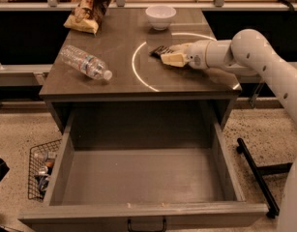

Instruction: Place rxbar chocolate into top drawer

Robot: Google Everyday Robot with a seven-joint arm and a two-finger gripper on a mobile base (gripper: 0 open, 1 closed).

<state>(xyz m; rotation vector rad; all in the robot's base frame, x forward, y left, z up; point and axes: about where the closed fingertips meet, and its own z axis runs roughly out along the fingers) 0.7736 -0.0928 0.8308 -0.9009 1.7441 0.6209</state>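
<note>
The rxbar chocolate (159,50) is a small black bar lying on the grey cabinet top (119,66), right of centre, inside a white ring mark. My gripper (168,55) reaches in from the right at tabletop height. Its cream fingers (173,60) are closed on the right end of the bar, and the dark left end sticks out. The top drawer (143,178) is pulled wide open below the tabletop and is empty. Its small black handle (146,224) shows at the bottom edge of the view.
A clear plastic bottle (85,62) lies on its side at the tabletop's left. A tan chip bag (87,6) lies at the back left, and a white bowl (160,16) stands at the back centre. A black wire basket (41,168) stands on the floor left of the drawer.
</note>
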